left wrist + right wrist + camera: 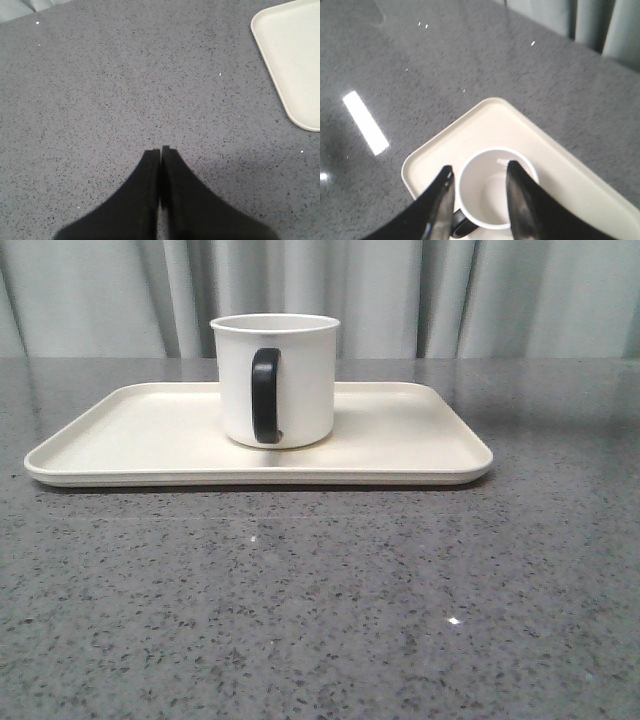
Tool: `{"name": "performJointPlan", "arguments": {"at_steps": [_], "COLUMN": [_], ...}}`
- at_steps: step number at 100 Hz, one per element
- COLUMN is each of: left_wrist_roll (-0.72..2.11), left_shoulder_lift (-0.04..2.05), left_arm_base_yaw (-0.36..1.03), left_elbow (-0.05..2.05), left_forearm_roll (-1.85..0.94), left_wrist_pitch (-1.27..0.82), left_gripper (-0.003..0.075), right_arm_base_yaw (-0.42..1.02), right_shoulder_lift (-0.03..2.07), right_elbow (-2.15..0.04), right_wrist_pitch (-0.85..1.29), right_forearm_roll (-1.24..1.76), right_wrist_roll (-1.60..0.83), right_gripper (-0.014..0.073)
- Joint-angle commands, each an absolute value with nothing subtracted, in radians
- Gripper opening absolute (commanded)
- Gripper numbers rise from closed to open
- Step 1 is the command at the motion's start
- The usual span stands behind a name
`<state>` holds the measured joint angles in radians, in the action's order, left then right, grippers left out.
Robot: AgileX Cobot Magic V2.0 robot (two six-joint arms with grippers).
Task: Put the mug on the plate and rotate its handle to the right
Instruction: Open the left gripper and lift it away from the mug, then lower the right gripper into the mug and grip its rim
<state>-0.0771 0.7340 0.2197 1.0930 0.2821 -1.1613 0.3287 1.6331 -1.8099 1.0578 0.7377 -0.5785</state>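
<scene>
Mug [290,380] upright on plate [420,430], empty

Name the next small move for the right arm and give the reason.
Probably lower the right gripper, jaws open, and close on the wall of the mug. The mug already stands upright on the plate, but its handle faces the front camera, not the right, so it must be gripped before turning.
</scene>
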Motion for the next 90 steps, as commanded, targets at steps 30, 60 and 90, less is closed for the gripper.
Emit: {"name": "performJointPlan", "arguments": {"at_steps": [30,60,90], "left_wrist_roll": [-0.087,-0.087,-0.087], "left_shoulder_lift": [0.734,0.734,0.734], "left_arm_base_yaw": [0.216,0.216,0.216], "left_elbow": [1.106,1.106,1.106], "left_forearm_roll": [0.295,0.295,0.295], "left_wrist_pitch": [-1.104,-1.104,-1.117], "left_gripper": [-0.002,-0.002,-0.002], "right_arm_base_yaw": [0.376,0.376,0.375], "right_shoulder_lift": [1.757,1.804,1.811], "right_elbow": [-1.843,-1.843,-1.843], "right_wrist_pitch": [1.078,1.055,1.037], "right_forearm_roll": [0.774,0.697,0.608], "right_wrist_roll": [-0.58,-0.567,-0.549], "right_gripper": [0.0278,0.0278,0.0278]}}
